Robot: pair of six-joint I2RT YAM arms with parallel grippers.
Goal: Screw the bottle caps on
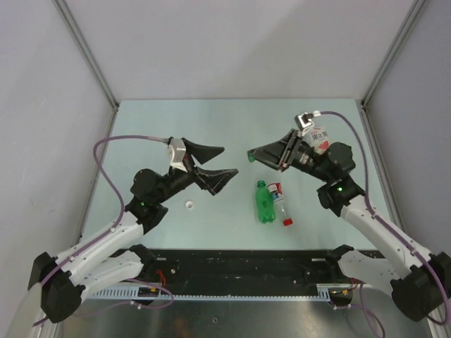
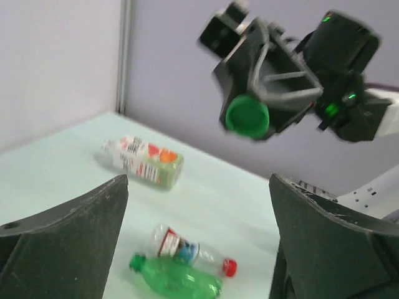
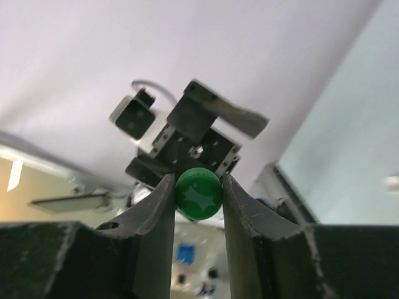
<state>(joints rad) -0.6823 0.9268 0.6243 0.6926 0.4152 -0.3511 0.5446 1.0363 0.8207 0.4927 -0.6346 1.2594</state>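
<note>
Green cap [image 3: 199,193], pinched tight between the right gripper's [image 1: 251,158] fingers, riding high above the table [image 1: 155,127]. The green bottle [image 1: 264,204] lies flat below, at about five o'clock from the cap in the top view. Its long axis runs twelve to six, with the bare neck at the twelve end, the end nearest the cap. Just beside it at three o'clock lies the slim bottle [image 1: 280,201], with the red cap [image 1: 287,222] seemingly on at its six o'clock end. The left gripper [image 1: 227,161] hangs with its jaws wide apart and empty, at nine o'clock from the green cap and facing it. It's about as near the green bottle as the right one, and free, so it looks the one to stand that bottle up. The white cap [image 1: 189,205] sits at seven o'clock from the left gripper. The wide bottle [image 2: 143,161] lies at the far right.
</note>
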